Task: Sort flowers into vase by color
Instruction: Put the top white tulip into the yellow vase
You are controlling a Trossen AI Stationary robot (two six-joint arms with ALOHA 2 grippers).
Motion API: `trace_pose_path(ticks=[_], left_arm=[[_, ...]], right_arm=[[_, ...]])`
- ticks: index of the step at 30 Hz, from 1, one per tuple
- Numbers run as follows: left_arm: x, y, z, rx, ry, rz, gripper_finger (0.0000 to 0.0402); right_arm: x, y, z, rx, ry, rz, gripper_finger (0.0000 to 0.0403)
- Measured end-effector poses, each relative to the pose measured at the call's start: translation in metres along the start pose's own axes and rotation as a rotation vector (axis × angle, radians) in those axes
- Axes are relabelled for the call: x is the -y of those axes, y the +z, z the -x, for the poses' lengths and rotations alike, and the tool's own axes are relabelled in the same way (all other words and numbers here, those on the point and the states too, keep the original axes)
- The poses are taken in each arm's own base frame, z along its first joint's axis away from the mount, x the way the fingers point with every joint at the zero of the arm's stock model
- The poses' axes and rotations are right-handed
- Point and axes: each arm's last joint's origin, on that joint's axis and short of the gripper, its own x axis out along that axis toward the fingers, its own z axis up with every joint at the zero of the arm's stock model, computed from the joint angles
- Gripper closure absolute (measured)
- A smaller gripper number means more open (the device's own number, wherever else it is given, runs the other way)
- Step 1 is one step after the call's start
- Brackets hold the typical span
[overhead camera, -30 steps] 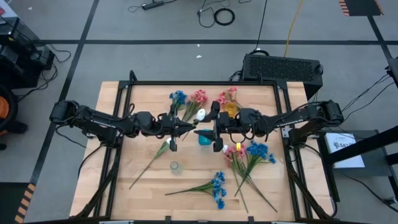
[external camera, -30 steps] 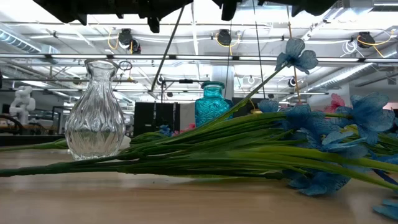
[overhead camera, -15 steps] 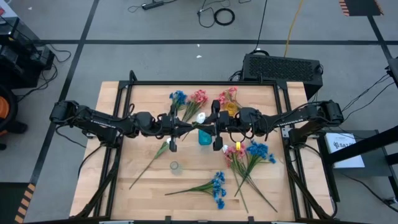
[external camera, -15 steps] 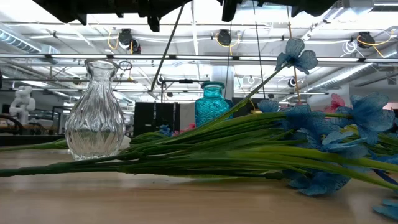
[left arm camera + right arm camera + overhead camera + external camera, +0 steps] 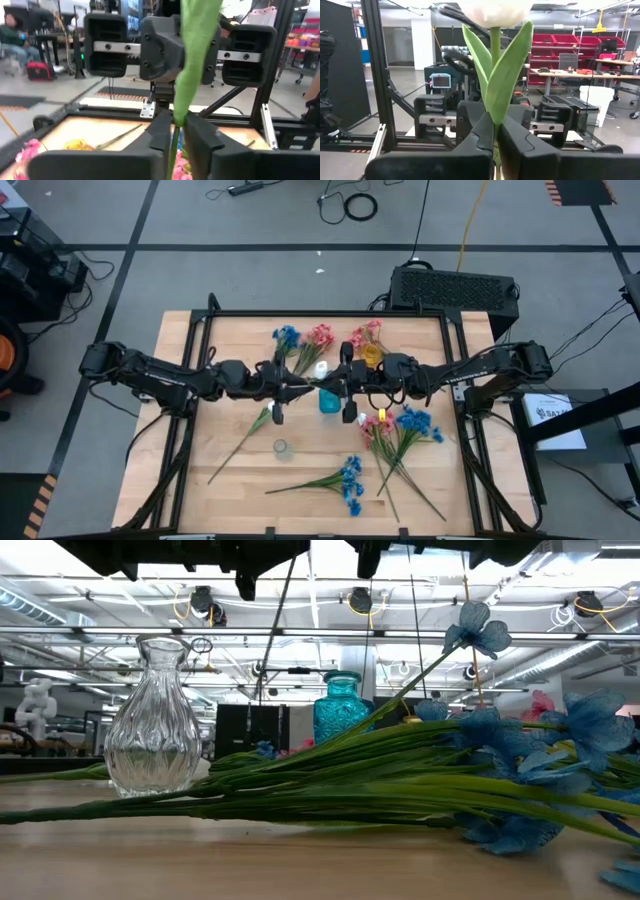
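Observation:
A white-budded flower [image 5: 322, 368] is held up over the table's middle, bud [image 5: 495, 10] uppermost, where my two grippers meet tip to tip. My right gripper [image 5: 496, 136] [image 5: 333, 388] is shut on its stem just under the leaves. My left gripper [image 5: 179, 137] [image 5: 303, 387] faces it, fingers slightly apart around the stem lower down. The stem [image 5: 268, 610] hangs nearly straight down. A teal vase [image 5: 328, 402] stands below the grippers, a clear vase [image 5: 281, 446] nearer, and a yellow one [image 5: 372, 356] farther off. My left gripper comes level from the table's left, its fingers across the stem [image 5: 175, 142]. The stem lies against one finger [image 5: 161, 132]; a small gap shows beside the other. My right gripper pinches the stem at the base of the leaves [image 5: 495, 120] between its two fingers, level from the table's right and across the stem. The flower stands nearly upright, lifted clear, bud above the fingers.
Blue [image 5: 287, 338] and pink [image 5: 320, 335] flowers lie at the far edge. A mixed blue and pink bunch [image 5: 405, 430] lies at the right, and a blue spray [image 5: 345, 478] near the front, filling the low view [image 5: 480, 780]. A metal frame [image 5: 300, 314] rims the table.
My right gripper has shut on the white flower's stem, just under the leaves. Both arms have kept their places, and the flower stays held up between them.

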Motion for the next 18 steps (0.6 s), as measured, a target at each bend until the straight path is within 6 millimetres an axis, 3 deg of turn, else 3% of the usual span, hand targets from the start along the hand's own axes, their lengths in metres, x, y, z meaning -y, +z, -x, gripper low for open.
trace_pose_path(ticks=[5, 9, 18], left_arm=[[0.0, 0.007, 0.005, 0.006, 0.008, 0.016, 0.0235], [-0.001, 0.011, 0.015, -0.041, 0.036, 0.012, 0.0185], [-0.004, 0.023, 0.039, -0.119, 0.101, -0.001, 0.0167]], right_arm=[[0.002, 0.006, 0.004, -0.01, 0.001, 0.009, 0.0402], [0.006, 0.026, 0.018, -0.009, -0.014, 0.009, 0.0402], [0.015, 0.084, 0.082, -0.026, -0.071, 0.078, 0.0403]])
